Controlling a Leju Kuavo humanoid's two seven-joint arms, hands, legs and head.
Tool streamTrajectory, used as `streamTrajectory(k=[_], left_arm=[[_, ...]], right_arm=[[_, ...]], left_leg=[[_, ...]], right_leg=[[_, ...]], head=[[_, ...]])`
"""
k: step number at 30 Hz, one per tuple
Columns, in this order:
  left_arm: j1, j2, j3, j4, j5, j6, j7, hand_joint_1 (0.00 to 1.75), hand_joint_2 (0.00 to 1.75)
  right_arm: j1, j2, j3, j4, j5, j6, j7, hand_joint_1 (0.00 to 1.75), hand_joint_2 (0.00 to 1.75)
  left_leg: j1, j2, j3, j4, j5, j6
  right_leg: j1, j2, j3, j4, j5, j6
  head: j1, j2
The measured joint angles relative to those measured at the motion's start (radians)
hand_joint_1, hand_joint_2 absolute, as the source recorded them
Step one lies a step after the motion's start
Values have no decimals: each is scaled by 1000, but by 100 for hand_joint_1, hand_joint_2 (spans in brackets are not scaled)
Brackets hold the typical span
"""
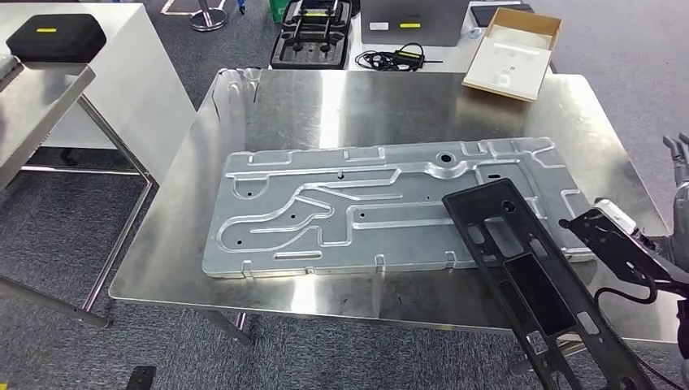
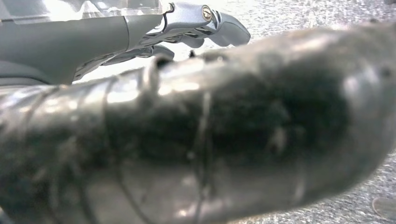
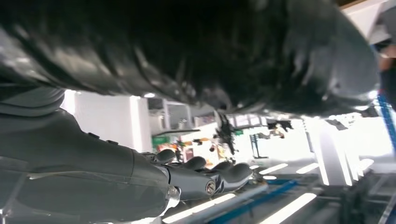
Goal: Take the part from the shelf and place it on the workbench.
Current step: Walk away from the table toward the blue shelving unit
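Over the right end of the steel workbench (image 1: pixel 406 106), in the head view, the black part (image 1: pixel 528 280) is showing at a slant, a long flat frame with cut-out windows. Its far end is reaching over the grey stamped panel (image 1: pixel 382 203) lying on the bench, while its near end is running off the picture's lower edge toward the robot. Whether that far end is touching the panel or floating just above it I cannot tell. A second black bracket piece (image 1: pixel 621 252) is showing just beside it on the right, and pale fingers of the right hand (image 1: pixel 678 158) are rising at the right edge. A cardboard box (image 1: pixel 512 53) is sitting beyond the bench.

From the left wrist view, the left hand (image 2: pixel 140 32) is stretching out alongside a blurred dark bar, which is its own thumb; its fingers (image 2: pixel 219 25) are lying extended and close together, and they are holding nothing.

From the right wrist view, the right hand (image 3: pixel 187 179) is lying under a dark mass, its own thumb (image 3: pixel 187 51), with its fingers (image 3: pixel 229 173) together and slightly curled; it is gripping nothing.

By my judgement, the fetching is done and the part is already at the bench; neither hand is holding it.
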Motion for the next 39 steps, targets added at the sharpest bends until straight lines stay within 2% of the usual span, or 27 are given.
streamTrajectory(k=[1, 2, 3, 5, 7, 8, 11, 13, 15, 16, 17, 18, 19, 21, 22, 23, 26, 27, 29, 31, 32, 33, 34, 35, 37, 38, 39], left_arm=[[0, -1, 0, 0, 0, 2, 3, 0, 0], [1, -3, 0, 0, -1, 3, 7, 0, 0], [1, -4, 0, 0, -2, 5, 11, 0, 0], [1, -6, 0, 0, -5, 9, 21, 0, 0], [-2, -5, 0, 0, -7, 11, 28, 0, 0], [-3, -5, 0, 0, -7, 12, 31, 0, 0], [-3, -6, 0, 0, -7, 14, 34, 0, 0], [-2, -7, 0, 0, -7, 15, 36, 0, 0], [-2, -8, 0, 0, -7, 15, 38, 0, 0], [-2, -10, 0, 0, -7, 15, 39, 0, 0], [-1, -11, 0, 0, -7, 16, 42, 0, 0], [-1, -13, 0, 0, -7, 17, 45, 0, 0], [-1, -15, 0, 0, -7, 17, 50, 0, 0], [-1, -16, 0, 0, -7, 19, 62, 0, 0], [-2, -17, 0, 0, -7, 19, 69, 0, 0], [-2, -17, 0, 0, -8, 19, 75, 0, 0], [0, -18, 0, 0, -10, 19, 85, 0, 0], [0, -19, 0, 0, -10, 19, 86, 0, 0], [0, -21, 0, 0, -10, 19, 87, 0, 0], [0, -25, 0, 0, -10, 19, 87, 0, 0], [1, -28, 0, 0, -9, 18, 87, 0, 0], [1, -30, 0, 0, -9, 18, 87, 0, 0], [1, -31, 0, 0, -8, 18, 87, 0, 0], [1, -32, 0, 0, -7, 18, 87, 0, 0], [0, -32, 0, 0, -7, 18, 86, 0, 0], [-1, -32, 0, 0, -7, 18, 85, 0, 0], [-1, -32, 0, 0, -6, 18, 85, 0, 0]], right_arm=[[-6, 1, 8, -7, 3, 6, 0, 0, 0], [-11, 2, 16, -14, 5, 11, 0, 0, 0], [-17, 3, 24, -20, 2, 15, 0, 0, 0], [-35, 5, 41, -33, -17, 19, 0, 0, 0], [-56, 5, 56, -46, -43, 19, 0, 0, 0], [-64, 5, 63, -50, -52, 18, 0, 0, 0], [-77, 6, 78, -60, -60, 18, 0, 0, 0], [-85, 6, 84, -64, -68, 14, 0, 0, 0], [-92, 6, 93, -66, -93, 0, 0, 0, 0], [-94, 6, 99, -66, -112, -11, 0, 0, 0], [-96, 6, 105, -66, -133, -24, 0, 0, 0], [-100, 6, 112, -66, -157, -42, 0, 0, 0], [-105, 6, 118, -66, -183, -63, -1, 0, 0], [-117, 5, 132, -66, -242, -120, -11, 0, 0], [-122, 4, 138, -67, -271, -152, -22, 0, 0], [-125, 3, 145, -67, -298, -186, -37, 0, 0], [-131, 2, 166, -71, -349, -267, -83, 0, 0], [-133, 2, 173, -75, -354, -284, -94, 0, 0], [-135, 2, 188, -87, -346, -306, -107, 0, 0], [-136, 3, 201, -102, -332, -323, -114, 0, 0], [-136, 4, 208, -109, -327, -333, -118, 0, 0], [-136, 5, 214, -118, -326, -344, -125, 0, 0], [-135, 6, 220, -126, -330, -358, -135, 0, 0], [-133, 7, 224, -135, -337, -373, -149, 0, 0], [-126, 11, 230, -156, -357, -408, -185, 0, 0], [-121, 13, 233, -166, -365, -423, -201, 0, 0], [-116, 16, 235, -175, -371, -432, -212, 0, 0]], left_leg=[[1, 0, -18, 49, -23, -1], [2, 0, -23, 73, -30, -1], [1, 0, -10, 61, -18, 3], [-3, 0, 60, -53, 36, 17], [-10, 0, 119, -162, 69, 32], [-13, 0, 129, -187, 72, 37], [-12, 2, 131, -206, 89, 47], [-7, 5, 133, -225, 108, 56], [-6, 7, 125, -227, 117, 61], [-6, 7, 119, -226, 120, 61], [-7, 7, 113, -223, 122, 60], [-7, 7, 107, -219, 123, 59], [-6, 6, 102, -213, 124, 58], [-7, 5, 91, -198, 122, 53], [-8, 4, 86, -191, 122, 49], [-9, 4, 81, -186, 122, 43], [-10, 2, 72, -181, 127, 28], [-10, 1, 66, -170, 116, 22], [-5, 1, 35, -94, 57, 8], [1, 1, -10, 26, -12, -2], [3, 1, -21, 66, -28, -3], [4, 1, -15, 70, -25, -3], [4, 1, 10, 36, -5, 0], [4, 1, 52, -29, 25, 5], [-1, 0, 127, -159, 64, 17], [-4, 0, 145, -194, 71, 21], [-7, 0, 148, -206, 70, 25]], right_leg=[[2, -1, -5, 0, 3, -2], [4, -1, -9, 0, 6, -3], [6, -1, -12, 0, 8, -3], [10, -1, -15, 0, 13, -2], [12, -1, -16, -1, 19, 5], [12, -1, -17, -2, 22, 10], [11, -2, -18, -6, 28, 27], [12, -2, -34, 36, -10, 34], [10, -3, -73, 141, -81, 37], [10, -3, -91, 194, -108, 39], [9, -3, -98, 224, -119, 40], [9, -3, -89, 220, -111, 41], [9, -3, -61, 180, -87, 42], [10, -3, 10, 57, -44, 40], [11, -2, 31, 15, -32, 36], [12, -1, 38, -5, -29, 31], [13, -2, 30, -9, -17, 12], [11, -3, 28, -11, -12, 5], [9, -5, 20, -14, -2, -7], [10, -6, 8, -14, 6, -11], [11, -5, 2, -13, 10, -11], [11, -5, -4, -13, 13, -10], [11, -5, -7, -12, 17, -9], [12, -4, -9, -12, 20, -7], [12, -5, -11, -13, 26, -1], [12, -5, -12, -14, 29, 4], [11, -5, -13, -17, 33, 10]], head=[[0, 0], [0, 0], [0, 0], [0, 0], [0, 0], [1, 0], [1, 0], [2, 0], [2, 0], [2, 0], [2, 0], [2, 0], [2, 0], [2, 0], [2, 0], [1, 0], [1, 0], [0, 0], [-4, 0], [-6, 0], [-6, 0], [-6, 0], [-6, 0], [-6, 0], [-5, 0], [-6, 0], [-5, 0]])
